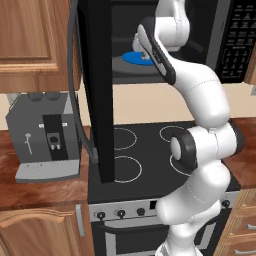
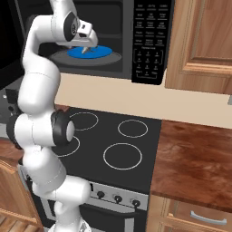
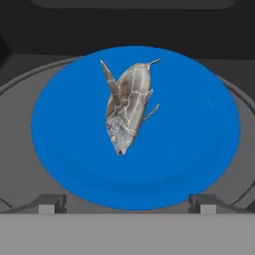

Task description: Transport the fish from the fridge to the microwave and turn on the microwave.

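The fish (image 3: 127,112), a small grey-white body, lies on the blue round plate (image 3: 199,129) inside the microwave (image 2: 152,41). My gripper (image 3: 127,204) hangs just over the plate's near edge, open, with its fingertips (image 3: 47,203) spread wide and nothing between them. The fish rests free on the plate beyond the tips. From the right base view the gripper (image 2: 86,43) reaches into the microwave cavity above the plate (image 2: 103,50). In the left base view my arm covers only the right part of the plate (image 1: 134,58). The fridge is out of view.
The microwave's black door (image 1: 95,90) stands swung open over the left of the stove (image 1: 145,150). A grey coffee machine (image 1: 45,135) sits on the wooden counter at left. Wooden cupboards (image 2: 204,36) flank the microwave, and brown counter (image 2: 195,154) lies right of the stove.
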You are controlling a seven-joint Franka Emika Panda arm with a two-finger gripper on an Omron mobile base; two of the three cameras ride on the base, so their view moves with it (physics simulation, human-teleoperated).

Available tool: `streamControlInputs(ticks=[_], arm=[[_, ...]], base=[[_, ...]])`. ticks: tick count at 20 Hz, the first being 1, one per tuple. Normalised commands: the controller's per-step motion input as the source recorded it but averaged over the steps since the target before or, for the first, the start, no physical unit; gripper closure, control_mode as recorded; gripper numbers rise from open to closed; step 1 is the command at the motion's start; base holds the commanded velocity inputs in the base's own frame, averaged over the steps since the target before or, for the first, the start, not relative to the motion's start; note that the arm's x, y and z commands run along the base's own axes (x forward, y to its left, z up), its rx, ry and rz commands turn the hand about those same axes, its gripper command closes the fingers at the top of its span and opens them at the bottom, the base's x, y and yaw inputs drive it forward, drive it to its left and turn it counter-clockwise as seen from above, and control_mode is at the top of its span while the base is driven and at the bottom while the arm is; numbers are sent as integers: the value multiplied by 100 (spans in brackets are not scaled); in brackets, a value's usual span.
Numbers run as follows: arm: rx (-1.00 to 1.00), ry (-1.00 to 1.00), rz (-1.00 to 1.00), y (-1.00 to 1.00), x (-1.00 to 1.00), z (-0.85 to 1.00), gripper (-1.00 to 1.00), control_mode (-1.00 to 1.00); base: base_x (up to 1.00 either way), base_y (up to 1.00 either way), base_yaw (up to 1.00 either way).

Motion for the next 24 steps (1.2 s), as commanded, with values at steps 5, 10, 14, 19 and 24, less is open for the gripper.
streamControlInputs(ticks=[5, 10, 14, 19, 24], arm=[[0, -10, 0, 0, -48, -2, -100, -100], [0, -9, 6, 0, -47, -1, -100, -100], [0, -1, 18, 0, -52, 0, -100, -100], [0, -3, 26, 0, -57, 0, -100, -100], [0, -5, 19, 1, -62, 0, -100, -100]], base=[[0, 0, 0], [0, 0, 0], [0, 0, 0], [0, 0, 0], [0, 0, 0]])
